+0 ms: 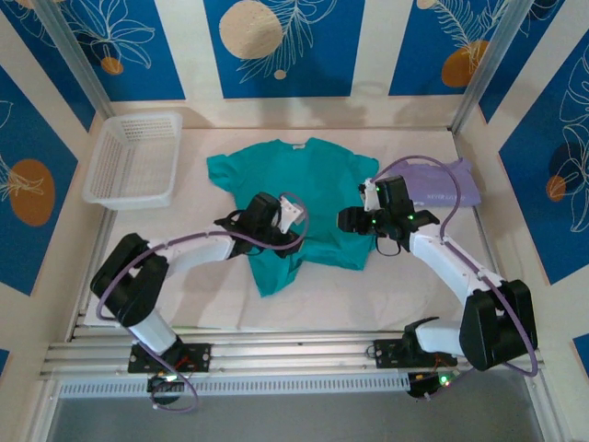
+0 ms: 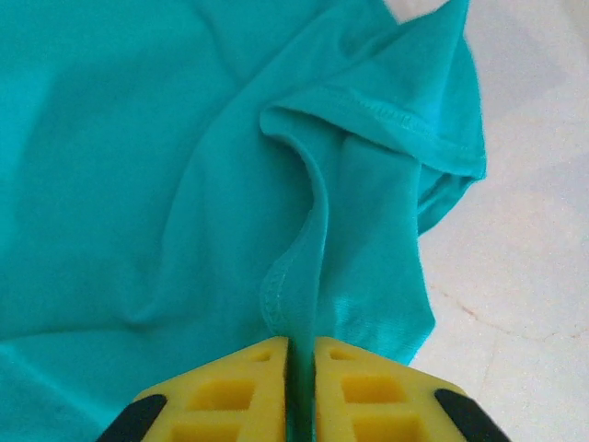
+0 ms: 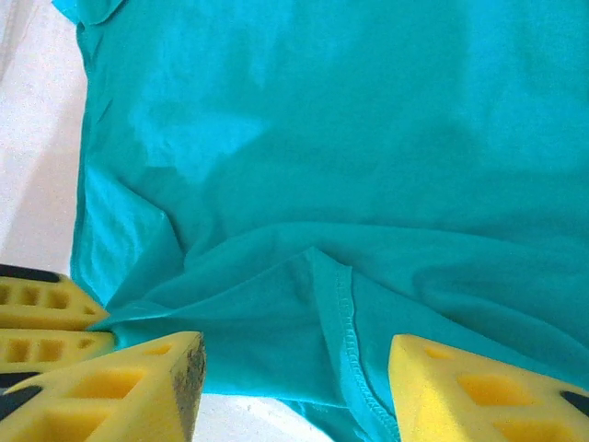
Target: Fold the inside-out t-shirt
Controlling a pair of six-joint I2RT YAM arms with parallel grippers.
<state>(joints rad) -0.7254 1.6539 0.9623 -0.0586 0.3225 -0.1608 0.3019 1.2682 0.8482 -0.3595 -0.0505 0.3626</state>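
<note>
The inside-out t-shirt (image 1: pixel 308 180) is teal and lies crumpled in the middle of the table, collar towards the back. Its lower part is bunched up between the two arms. My left gripper (image 1: pixel 293 241) is at the shirt's lower left part, shut on a raised fold of the cloth (image 2: pixel 317 230) beside a stitched hem; the fold runs up between the yellow pads (image 2: pixel 239 387). My right gripper (image 1: pixel 348 219) hovers over the shirt's lower right edge, open, with a stitched hem (image 3: pixel 348 322) lying between its spread fingers (image 3: pixel 442 378). The left gripper's yellow fingers (image 3: pixel 46 318) appear at that view's lower left.
A white plastic basket (image 1: pixel 133 157) stands at the back left. A folded pale lavender shirt (image 1: pixel 446 184) lies at the back right, just behind the right arm. Metal frame posts (image 1: pixel 483 64) rise at the back corners. The white table top (image 1: pixel 405 295) is bare in front of the shirt.
</note>
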